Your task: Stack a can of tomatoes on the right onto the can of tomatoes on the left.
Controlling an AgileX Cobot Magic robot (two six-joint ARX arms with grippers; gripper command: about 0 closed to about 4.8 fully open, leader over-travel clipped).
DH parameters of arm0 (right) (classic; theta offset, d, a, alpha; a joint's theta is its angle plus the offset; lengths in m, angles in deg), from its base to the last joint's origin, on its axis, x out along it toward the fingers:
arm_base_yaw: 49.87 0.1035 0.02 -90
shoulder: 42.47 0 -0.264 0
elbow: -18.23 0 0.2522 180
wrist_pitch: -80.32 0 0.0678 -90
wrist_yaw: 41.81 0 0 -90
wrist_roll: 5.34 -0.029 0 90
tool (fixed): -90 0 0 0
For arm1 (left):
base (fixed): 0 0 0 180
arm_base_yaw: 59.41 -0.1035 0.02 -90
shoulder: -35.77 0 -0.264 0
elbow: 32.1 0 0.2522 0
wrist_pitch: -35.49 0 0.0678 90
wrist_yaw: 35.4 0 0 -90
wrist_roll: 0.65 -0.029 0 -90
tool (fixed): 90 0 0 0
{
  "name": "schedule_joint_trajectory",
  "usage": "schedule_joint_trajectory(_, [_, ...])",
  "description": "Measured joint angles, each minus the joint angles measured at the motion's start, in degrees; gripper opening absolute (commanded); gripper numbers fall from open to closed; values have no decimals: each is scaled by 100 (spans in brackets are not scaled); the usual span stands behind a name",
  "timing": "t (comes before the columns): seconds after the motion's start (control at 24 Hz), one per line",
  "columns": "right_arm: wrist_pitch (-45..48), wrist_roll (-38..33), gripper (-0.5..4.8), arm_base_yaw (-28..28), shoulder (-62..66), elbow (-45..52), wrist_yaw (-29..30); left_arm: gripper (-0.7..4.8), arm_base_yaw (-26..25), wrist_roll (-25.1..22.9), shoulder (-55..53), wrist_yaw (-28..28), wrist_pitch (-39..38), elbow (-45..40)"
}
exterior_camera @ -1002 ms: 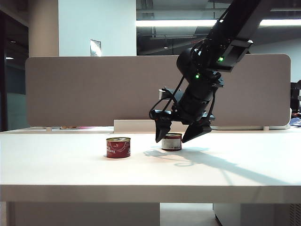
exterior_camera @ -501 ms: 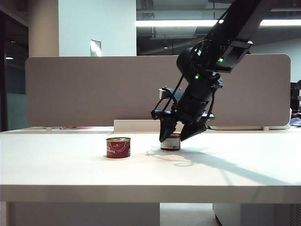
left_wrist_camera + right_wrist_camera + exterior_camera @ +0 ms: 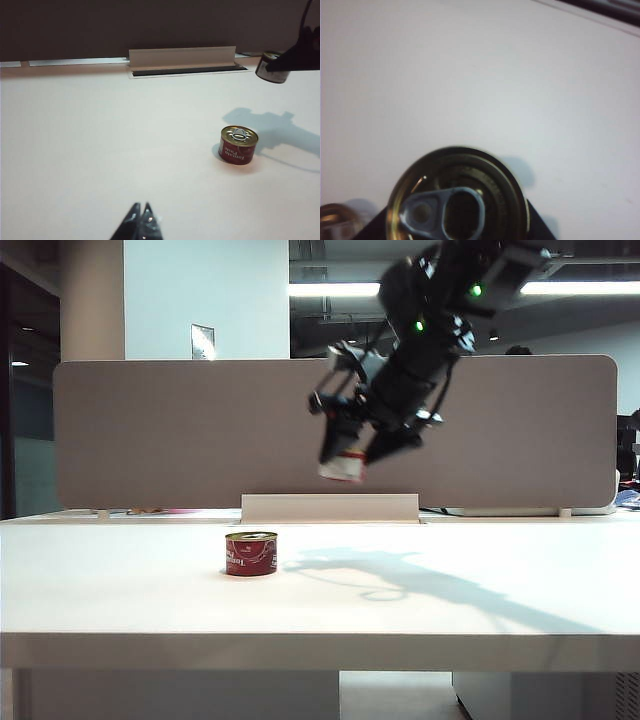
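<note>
- High above the tabletop (image 3: 480, 590), in the exterior view, the right gripper (image 3: 362, 452) hangs in mid-air, clamped on a can of tomatoes (image 3: 343, 466); its jaws sit partly closed against the can's sides; the can is clear of the surface and tilted, and the picture is blurred there
- Right wrist view: the held can (image 3: 458, 197) fills the lower part of the frame, its gold lid and grey pull-tab (image 3: 442, 212) facing the camera; dark gripper parts show at either side of it; the white tabletop (image 3: 480, 75) lies well below
- At the edge of that same view a sliver of the second can of tomatoes (image 3: 332, 215) is visible, blurred
- On the tabletop, in the exterior view, the second can of tomatoes (image 3: 251, 553) stands upright, red-labelled with a gold lid, below and to the left of the held can and well apart from it; the arm's shadow (image 3: 400, 580) falls on the surface to its right
- Left wrist view: the left gripper (image 3: 141, 222) shows only as two dark fingertips pressed together, holding nothing and hovering over bare tabletop (image 3: 75, 150); the standing can (image 3: 239, 144) is well away from it; the lifted can (image 3: 272, 67) appears near the far edge, gripped by a dark jaw
- Behind the tabletop runs a grey partition panel (image 3: 180, 430), with a pale cable tray (image 3: 330, 508) at its foot
</note>
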Motion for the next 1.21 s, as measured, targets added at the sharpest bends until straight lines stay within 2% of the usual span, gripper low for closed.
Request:
schedule_joint_trajectory(0.17, [-52, 142, 201, 378, -33, 4, 136, -6, 0, 0, 2, -26, 0, 0])
schedule_joint_trajectory(0.38, [-66, 822, 196, 855, -31, 11, 133, -6, 2, 0, 2, -35, 0, 0])
schedule_joint_trajectory(0.58, [-55, 931, 196, 1099, -11, 11, 131, -6, 2, 0, 2, -35, 2, 0])
schedule_joint_trajectory(1.21, [-199, 894, 197, 1176, 483, 22, -166, -6, 2, 136, 2, -33, -2, 0])
